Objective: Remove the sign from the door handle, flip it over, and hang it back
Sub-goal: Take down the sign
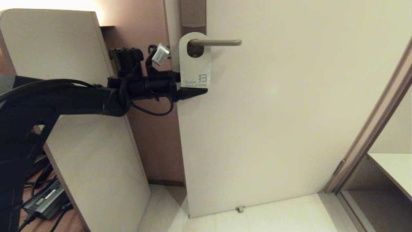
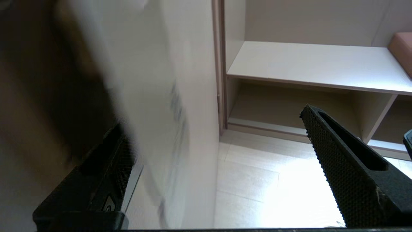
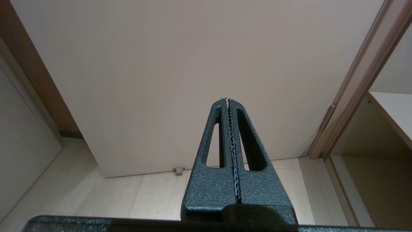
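From the head view I had the pale door point(image 1: 273, 112) filling the middle and right of the frame, a plain matte slab reaching down to light wood-look floor planks point(image 1: 273, 212), with a small metal door stop point(image 1: 239, 209) at its lower edge. The door handle point(image 1: 219, 42), a slim grey-bronze lever, ran level in the upper middle. The sign point(image 1: 195, 64) hung on it with its oval hole around the lever near the bend, white face toward me, blue lettering low on the card.

My left gripper point(image 1: 196, 92) sat at the sign's bottom edge, reaching in from the left of the frame, the arm dark across the middle left. In the left wrist view its jaws stood wide apart, one textured finger point(image 2: 341, 161) at the lower right and the other at the lower left, with the sign point(image 2: 154, 106) as a blurred white sheet beside the lower-left one; I could not tell whether it touched.

A tall beige panel point(image 1: 74, 106) stood in the left of the head view, a pinkish-brown wall point(image 1: 151, 135) between it and the door. At the lower left corner lay a power brick point(image 1: 48, 199) with cables. The door frame point(image 1: 370, 129) slanted down the right side, with pale shelving point(image 1: 392, 167) beyond it.

My right gripper point(image 3: 228, 103) showed only in its own wrist view, fingers pressed together on nothing, pointed at the lower door.
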Motion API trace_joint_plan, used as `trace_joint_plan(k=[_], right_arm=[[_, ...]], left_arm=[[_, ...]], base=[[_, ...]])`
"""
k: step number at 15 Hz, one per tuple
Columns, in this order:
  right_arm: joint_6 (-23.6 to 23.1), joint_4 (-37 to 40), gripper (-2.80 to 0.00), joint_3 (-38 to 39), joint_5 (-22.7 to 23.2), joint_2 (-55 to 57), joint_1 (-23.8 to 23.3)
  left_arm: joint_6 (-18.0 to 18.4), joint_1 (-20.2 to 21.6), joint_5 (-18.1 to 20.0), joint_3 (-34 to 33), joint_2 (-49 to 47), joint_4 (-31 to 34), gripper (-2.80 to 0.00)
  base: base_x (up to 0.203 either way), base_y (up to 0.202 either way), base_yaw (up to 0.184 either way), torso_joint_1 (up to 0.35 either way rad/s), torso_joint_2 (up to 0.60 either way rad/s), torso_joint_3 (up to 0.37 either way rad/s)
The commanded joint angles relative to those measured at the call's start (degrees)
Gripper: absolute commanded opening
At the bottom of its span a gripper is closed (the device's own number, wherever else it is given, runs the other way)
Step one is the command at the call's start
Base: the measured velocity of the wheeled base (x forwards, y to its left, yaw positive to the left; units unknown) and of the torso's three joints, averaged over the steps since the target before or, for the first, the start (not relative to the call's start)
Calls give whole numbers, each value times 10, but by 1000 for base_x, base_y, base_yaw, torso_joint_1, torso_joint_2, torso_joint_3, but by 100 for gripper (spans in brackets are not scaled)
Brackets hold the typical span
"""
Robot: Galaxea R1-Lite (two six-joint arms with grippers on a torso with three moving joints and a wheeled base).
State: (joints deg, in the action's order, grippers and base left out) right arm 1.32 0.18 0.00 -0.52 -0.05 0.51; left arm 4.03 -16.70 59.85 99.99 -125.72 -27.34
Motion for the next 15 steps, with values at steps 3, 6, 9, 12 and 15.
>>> trace_joint_plan(k=[3,6,9,12,15], right_arm=[[0,0,-280,0,0,0,0],[0,0,-280,0,0,0,0],[0,0,-280,0,0,0,0],[0,0,-280,0,0,0,0],[0,0,-280,0,0,0,0]], left_arm=[[0,-8,4,13,-7,-2,0],[1,-8,4,13,-8,-3,0],[1,-8,4,13,-9,-3,-280],[1,-8,4,13,-8,-3,-280],[1,-9,3,13,-6,-3,-280]], base=[[0,0,0,0,0,0],[0,0,0,0,0,0],[0,0,0,0,0,0],[0,0,0,0,0,0],[0,0,0,0,0,0]])
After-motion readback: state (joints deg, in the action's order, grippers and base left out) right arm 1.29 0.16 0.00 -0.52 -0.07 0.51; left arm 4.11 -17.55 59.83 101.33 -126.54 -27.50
